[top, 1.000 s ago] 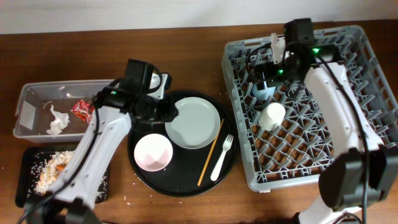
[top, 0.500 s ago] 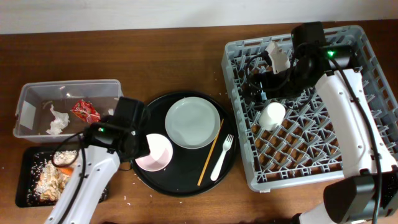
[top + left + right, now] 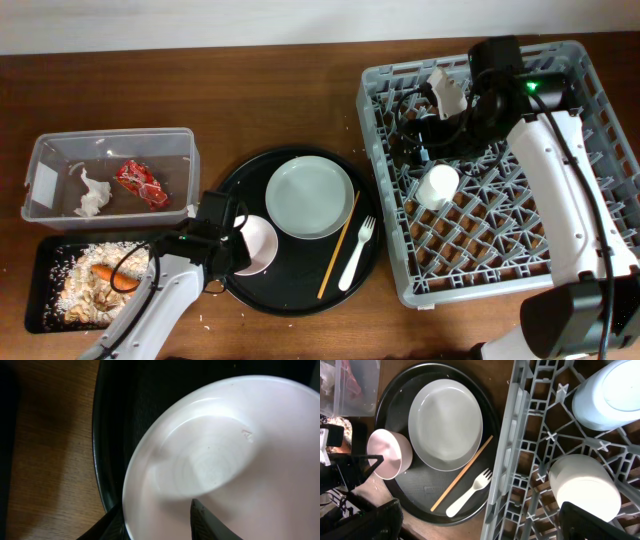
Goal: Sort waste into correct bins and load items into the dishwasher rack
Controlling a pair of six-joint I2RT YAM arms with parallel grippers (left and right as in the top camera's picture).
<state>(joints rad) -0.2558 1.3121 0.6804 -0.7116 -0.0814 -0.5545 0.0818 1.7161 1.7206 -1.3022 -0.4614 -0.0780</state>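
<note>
Since the red wrapper (image 3: 140, 182) and white tissue (image 3: 90, 195) lie in the clear tub (image 3: 110, 137) at the tabletop's (image 3: 280, 100) left edge, and the carrot (image 3: 108, 272) and rice scraps (image 3: 72, 290) sit in the flat black tray (image 3: 33, 315) at the near-left corner, the waste sorting looks finished from overhead. Loading looks about a third done. The white cup (image 3: 437, 185) stands in the dishwasher rack (image 3: 500, 250) along the right edge, while the plate (image 3: 310, 196), wooden stick (image 3: 338, 245) and fork (image 3: 356, 255) wait on the round black tray (image 3: 290, 285) mid-tabletop. The pinkish-white bowl (image 3: 255, 245) sits upright there, with the left end effector (image 3: 234, 250) at its rim.

From the left wrist, the bowl fills the view. One finger sits outside the rim, the other inside, but I judge it not yet pinched.

From the right wrist, the right end effector (image 3: 480, 510) is spread wide and holds nothing, hovering over the rack's left wall. The light blue cup (image 3: 610, 392) and the white cup are both racked.
</note>
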